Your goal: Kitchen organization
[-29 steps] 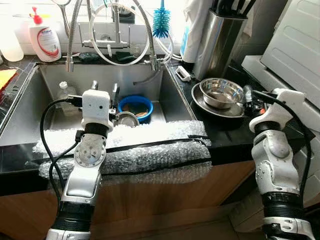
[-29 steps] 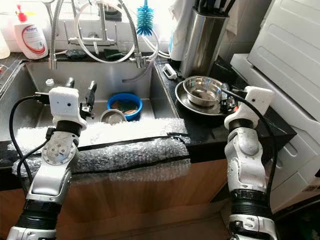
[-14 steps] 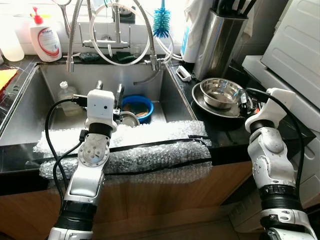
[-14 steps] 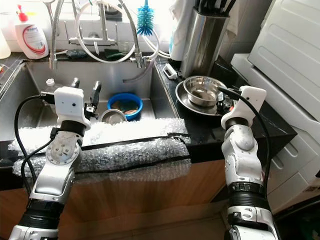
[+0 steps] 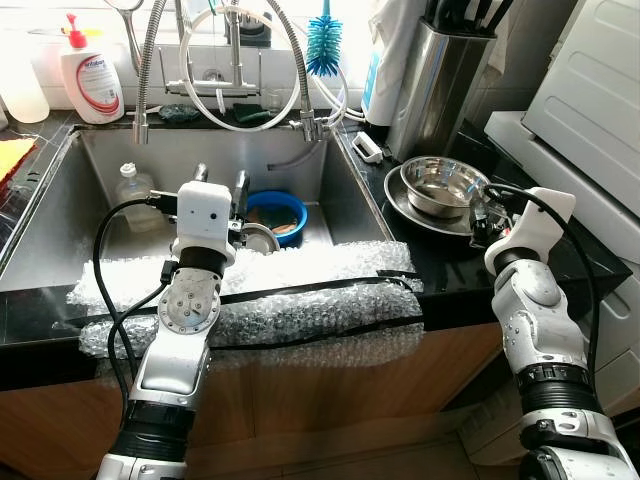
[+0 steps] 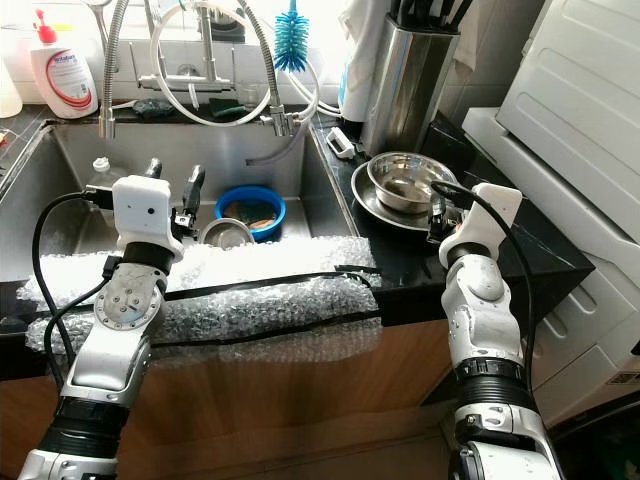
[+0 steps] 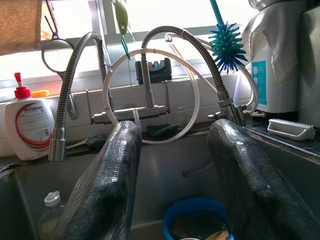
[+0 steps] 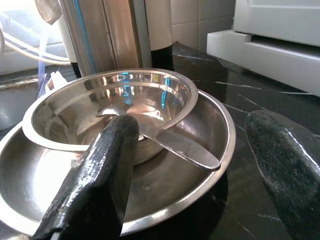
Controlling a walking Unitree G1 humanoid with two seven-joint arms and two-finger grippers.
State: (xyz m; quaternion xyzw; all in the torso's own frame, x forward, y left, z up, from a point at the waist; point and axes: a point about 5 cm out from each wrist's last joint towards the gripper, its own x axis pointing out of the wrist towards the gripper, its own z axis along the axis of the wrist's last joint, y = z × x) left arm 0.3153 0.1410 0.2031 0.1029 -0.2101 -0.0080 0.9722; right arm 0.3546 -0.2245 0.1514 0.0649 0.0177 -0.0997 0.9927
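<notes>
In the steel sink (image 5: 110,215) stands a blue bowl (image 5: 275,210) holding scouring pads and sponges, with a small steel bowl (image 5: 256,238) just in front of it. My left gripper (image 5: 220,183) hovers open over the sink, just left of these bowls; the blue bowl (image 7: 195,220) shows low between its fingers (image 7: 107,180). On the black counter to the right, a steel bowl (image 5: 440,183) sits nested in a wider steel dish (image 8: 220,135), and a spoon (image 8: 185,147) lies in them. My right gripper (image 5: 482,213) is open at the dish's near right rim, pointing at it.
Bubble wrap (image 5: 250,295) taped with black strips pads the sink's front edge. A plastic bottle (image 5: 130,185) stands in the sink. Behind are the coiled faucet hoses (image 5: 235,70), a soap bottle (image 5: 90,80), a blue brush (image 5: 322,45) and a tall steel holder (image 5: 435,80). A white appliance (image 5: 590,90) flanks the right.
My right gripper has moved left, closer to the steel dish's rim. My left gripper shifted slightly right over the sink, then held still.
</notes>
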